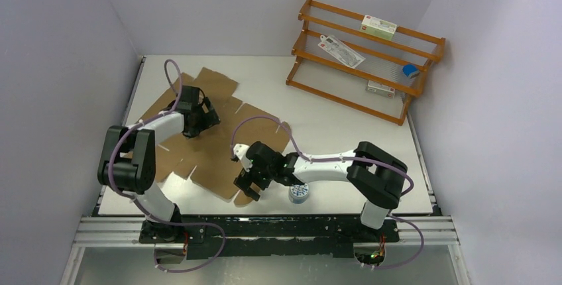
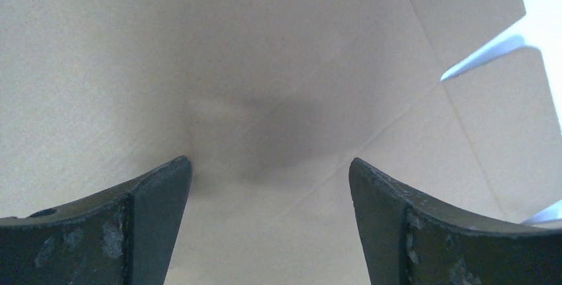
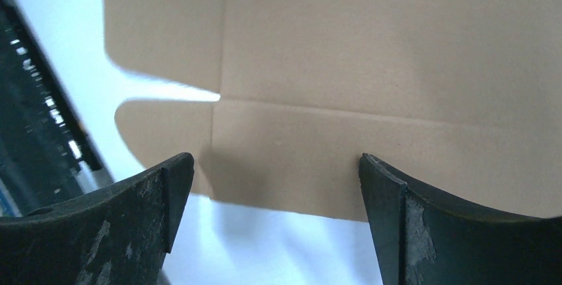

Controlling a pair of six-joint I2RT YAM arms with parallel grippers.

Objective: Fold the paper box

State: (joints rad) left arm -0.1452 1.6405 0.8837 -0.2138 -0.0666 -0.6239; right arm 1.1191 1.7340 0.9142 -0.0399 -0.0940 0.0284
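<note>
Unfolded box [image 1: 205, 147] lying flat on the left half of the tabletop [image 1: 344, 119], reaching from the left edge toward the centre and the near edge. Left tool [image 2: 270, 166] over the sheet's middle panel, jaws spread wide, nothing between them, creases and slit flaps visible beneath. Right tool [image 3: 277, 162] at the sheet's near border beside a rounded tab, jaws likewise apart and empty, bare tabletop below. A small round tin [image 1: 298, 193] stands just right of the right tool, near the near edge. Wooden rack [image 1: 344, 102] at the far right corner.
</note>
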